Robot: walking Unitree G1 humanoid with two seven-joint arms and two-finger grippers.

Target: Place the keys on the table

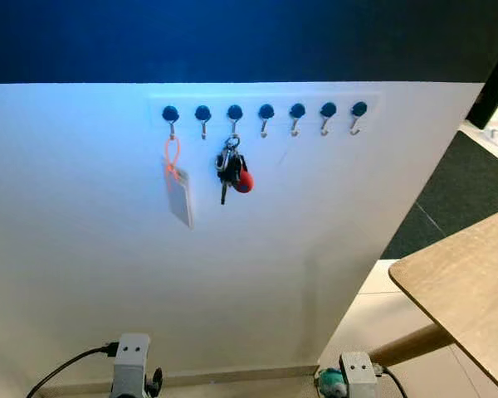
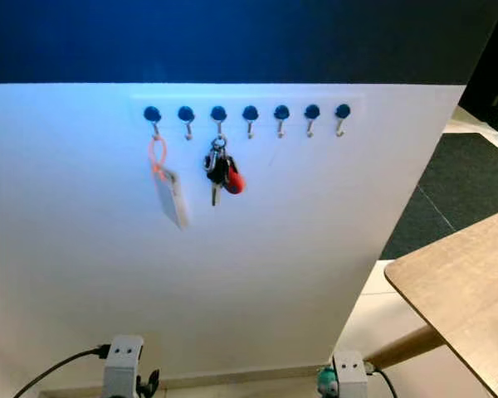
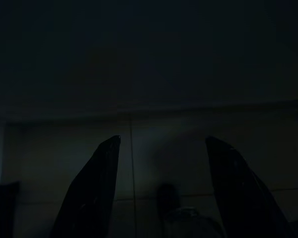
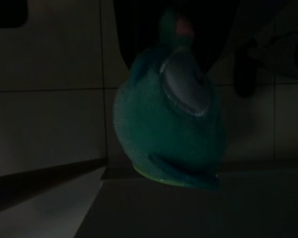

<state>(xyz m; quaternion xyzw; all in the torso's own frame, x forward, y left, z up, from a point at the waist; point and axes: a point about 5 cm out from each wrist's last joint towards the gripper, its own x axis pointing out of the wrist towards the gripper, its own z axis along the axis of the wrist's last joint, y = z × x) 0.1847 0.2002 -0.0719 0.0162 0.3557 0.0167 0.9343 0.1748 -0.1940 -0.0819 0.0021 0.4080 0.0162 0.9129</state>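
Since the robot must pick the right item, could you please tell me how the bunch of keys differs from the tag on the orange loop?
The keys are a dark cluster with a red fob; the tag is one flat white card. The keys hang from the third hook, the tag from the first. Both hang on the white wall.

A home entryway: wall key hooks, tiled floor, wooden table.

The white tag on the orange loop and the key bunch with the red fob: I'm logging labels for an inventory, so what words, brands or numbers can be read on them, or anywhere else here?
None can be read.
White rectangular tag on the orange loop: its face looks blank; any print is too small to tell.
Bunch of keys with the red fob: too small and blurred to read.
Row of dark-knobbed wall hooks: no markings visible.
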